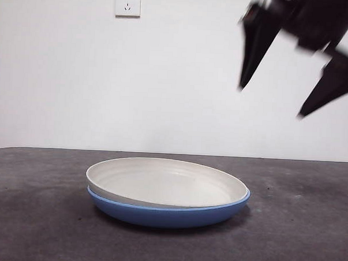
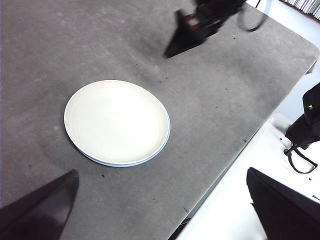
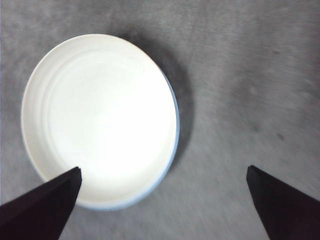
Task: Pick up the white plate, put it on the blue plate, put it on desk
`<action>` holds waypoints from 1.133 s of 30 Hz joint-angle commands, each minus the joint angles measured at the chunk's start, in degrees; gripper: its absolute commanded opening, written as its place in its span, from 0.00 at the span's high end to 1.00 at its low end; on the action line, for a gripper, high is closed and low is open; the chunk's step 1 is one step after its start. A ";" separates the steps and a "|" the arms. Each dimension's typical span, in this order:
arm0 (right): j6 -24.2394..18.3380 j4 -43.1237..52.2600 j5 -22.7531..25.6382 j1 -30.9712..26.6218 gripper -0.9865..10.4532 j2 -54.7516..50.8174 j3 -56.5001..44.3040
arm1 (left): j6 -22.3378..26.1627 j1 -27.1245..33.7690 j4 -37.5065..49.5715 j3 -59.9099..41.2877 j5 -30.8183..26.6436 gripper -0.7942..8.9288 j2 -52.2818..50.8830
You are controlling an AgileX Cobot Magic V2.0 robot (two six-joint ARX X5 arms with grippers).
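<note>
The desk (image 1: pixel 37 228) is seen bearing the blue plate (image 1: pixel 170 214), on which the white plate (image 1: pixel 166 185) is nested, slightly tilted and off-centre. The right gripper (image 1: pixel 270 100) is held high above and to one side, jaws spread wide, nothing grasped. The left gripper (image 2: pixel 160 210) is held well apart, likewise wide and empty.

White plate (image 1: pixel 160 182) tilted in blue plate (image 1: pixel 170 214)
</note>
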 commanded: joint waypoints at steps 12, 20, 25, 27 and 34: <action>-5.81 -24.09 8.92 4.02 0.34 -32.28 1.07 | -1.68 -0.37 0.81 0.50 0.07 0.28 0.24; -4.70 -28.55 8.87 4.04 0.32 -45.42 1.07 | -2.60 -0.37 0.81 0.48 0.07 0.28 0.57; -4.85 -29.57 8.83 4.04 0.32 -50.29 1.07 | -4.39 -0.37 0.55 0.44 0.07 0.28 0.61; -4.85 -29.55 8.83 4.04 0.32 -51.36 1.07 | -4.50 -0.37 0.55 0.44 0.07 0.28 0.59; -4.81 -29.00 8.83 4.04 0.43 -51.91 0.85 | -4.48 -0.37 0.48 0.44 0.07 0.59 0.59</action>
